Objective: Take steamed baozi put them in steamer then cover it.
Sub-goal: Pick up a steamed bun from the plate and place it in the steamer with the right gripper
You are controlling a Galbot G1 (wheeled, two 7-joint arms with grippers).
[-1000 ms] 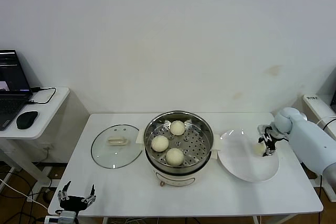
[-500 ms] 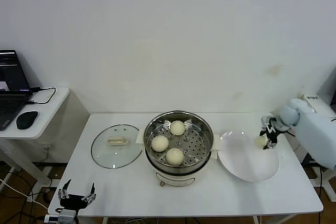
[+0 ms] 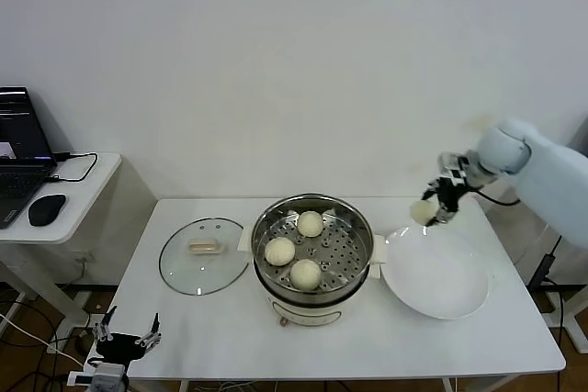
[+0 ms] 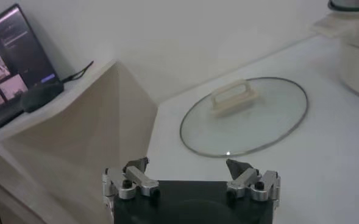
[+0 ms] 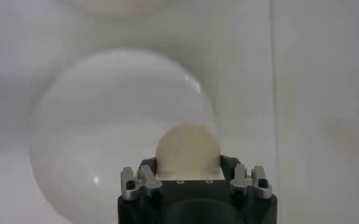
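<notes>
One baozi (image 3: 423,213) above plate rim (image 3: 404,235)

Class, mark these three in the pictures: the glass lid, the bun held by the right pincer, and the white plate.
glass lid (image 3: 204,247): head view, on its cream handle.
bun (image 3: 423,213): head view, middle of its round face, held by the right pincer.
white plate (image 3: 439,277): head view, bare middle.

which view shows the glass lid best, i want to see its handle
The left wrist view: the cover lies flat on the table, close up, with its cream handle standing clearly at its centre. The head view shows the whole lid left of the steamer, but smaller. The right wrist view does not show it.
</notes>
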